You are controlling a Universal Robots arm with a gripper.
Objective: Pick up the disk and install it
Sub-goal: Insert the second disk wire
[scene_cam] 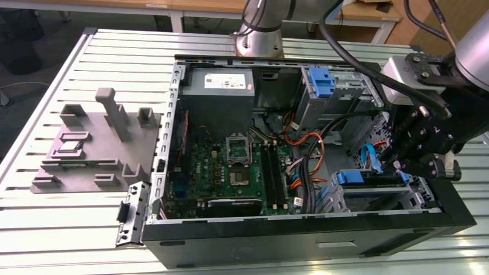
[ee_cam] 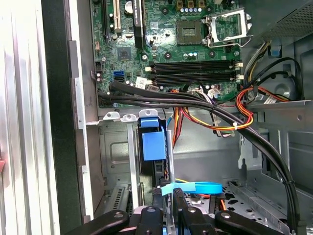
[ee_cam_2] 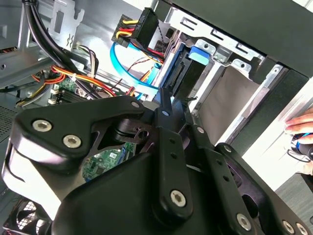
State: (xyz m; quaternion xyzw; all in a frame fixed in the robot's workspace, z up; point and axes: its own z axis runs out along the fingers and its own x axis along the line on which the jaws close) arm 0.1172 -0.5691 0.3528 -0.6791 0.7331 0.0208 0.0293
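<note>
Exterior view: looking down into an open case lying on a slatted table. Hanging the gripper low over the drive cage, at the exterior view's right. Sitting the disk in that cage, blue rails showing, just beside the gripper.

Second wrist view: peering past the gripper toward the disk in its metal slot. Curving a blue cable close by, with bundled wires near.

First wrist view: facing the disk standing edge-on in the cage, below the board. Keeping the fingers narrow, nearly together, at the disk's near end; not possible to tell whether pinching its edge or only pressing on it. Crossing the blue cable right over the fingertips.

Risks, judging from this: catching the blue cable between fingers and disk and dragging it along; jamming the disk askew in the cage through off-centre pushing; straining the black wire bundle running near the slot.
</note>
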